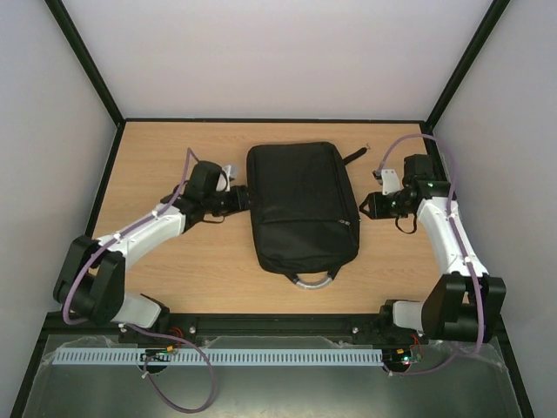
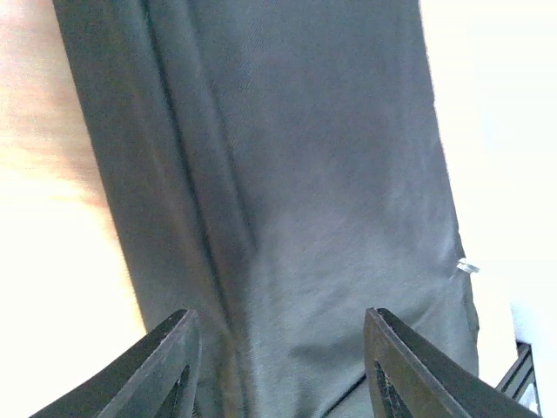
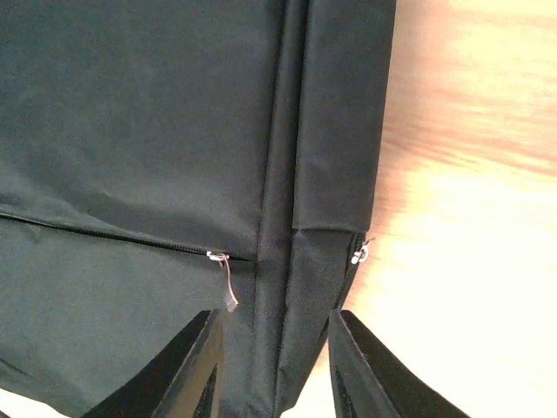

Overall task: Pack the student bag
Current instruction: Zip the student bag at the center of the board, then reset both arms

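The student bag point(image 1: 300, 205) is a large black fabric bag lying flat in the middle of the table, with its grey loop handle point(image 1: 312, 279) toward the near edge and a black strap point(image 1: 354, 158) at its far right corner. My left gripper point(image 1: 244, 199) is open at the bag's left edge. In the left wrist view the bag point(image 2: 305, 174) fills the space between the fingers point(image 2: 170, 370). My right gripper point(image 1: 365, 206) is open at the bag's right edge. In the right wrist view its fingers point(image 3: 370, 374) straddle the bag's side seam point(image 3: 300, 261), near a front zipper pull point(image 3: 228, 292) and a side zipper slider point(image 3: 359, 253).
The wooden table point(image 1: 174, 279) is walled by white panels left, right and behind. A black rail point(image 1: 278, 326) runs along the near edge between the arm bases. Bare wood shows beside the bag in both wrist views.
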You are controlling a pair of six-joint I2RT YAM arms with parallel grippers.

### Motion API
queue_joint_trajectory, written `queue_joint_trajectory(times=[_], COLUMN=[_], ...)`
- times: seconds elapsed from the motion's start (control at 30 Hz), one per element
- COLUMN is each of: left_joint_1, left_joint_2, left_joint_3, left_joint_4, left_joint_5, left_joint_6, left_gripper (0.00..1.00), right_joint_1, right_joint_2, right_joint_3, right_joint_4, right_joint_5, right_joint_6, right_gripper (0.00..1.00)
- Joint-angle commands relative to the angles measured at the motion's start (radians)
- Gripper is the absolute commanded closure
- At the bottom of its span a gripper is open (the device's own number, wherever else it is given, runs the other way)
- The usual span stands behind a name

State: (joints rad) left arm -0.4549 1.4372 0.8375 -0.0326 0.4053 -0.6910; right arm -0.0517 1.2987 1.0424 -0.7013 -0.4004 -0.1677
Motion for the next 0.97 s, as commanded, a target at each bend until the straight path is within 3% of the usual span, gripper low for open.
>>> queue_joint_trajectory(times=[0.0, 0.1, 0.2, 0.23, 0.27, 0.37, 0.47, 0.6, 0.77, 0.93], left_joint_1=[0.028, 0.044, 0.051, 0.051, 0.05, 0.049, 0.044, 0.021, 0.015, 0.015], left_joint_2=[-0.047, -0.05, -0.058, -0.062, -0.07, -0.103, -0.19, -0.335, -0.44, -0.398], left_joint_3=[0.14, 0.26, 0.358, 0.377, 0.385, 0.348, 0.261, 0.125, 0.027, 0.051], left_joint_4=[-0.219, -0.341, -0.421, -0.434, -0.437, -0.407, -0.353, -0.296, -0.183, -0.208], left_joint_5=[-0.032, -0.053, -0.113, -0.13, -0.148, -0.221, -0.327, -0.588, -0.664, -0.682], left_joint_6=[0.13, 0.216, 0.304, 0.331, 0.35, 0.376, 0.417, 0.374, 0.376, 0.381], left_gripper=[0.45, 0.41, 0.37, 0.32, 0.05, 0.01, 0.01, 0.01, 0.01, 0.01], right_joint_1=[-0.008, -0.008, -0.008, -0.008, -0.008, -0.008, -0.008, -0.008, -0.008, -0.009], right_joint_2=[-0.066, -0.104, -0.16, -0.179, -0.195, -0.246, -0.279, -0.322, -0.398, -0.459], right_joint_3=[0.046, 0.087, 0.115, 0.117, 0.115, 0.059, -0.024, -0.111, -0.255, -0.353], right_joint_4=[-0.044, -0.011, 0.071, 0.117, 0.17, 0.355, 0.494, 0.576, 0.671, 0.701], right_joint_5=[-0.022, -0.03, -0.033, -0.035, -0.041, -0.067, -0.11, 0.051, 0.116, 0.099], right_joint_6=[-0.001, 0.0, 0.027, 0.043, 0.062, 0.141, 0.246, 0.359, 0.381, 0.338], right_gripper=[0.64, 0.56, 0.4, 0.34, 0.28, 0.02, 0.01, 0.01, 0.01, 0.01])
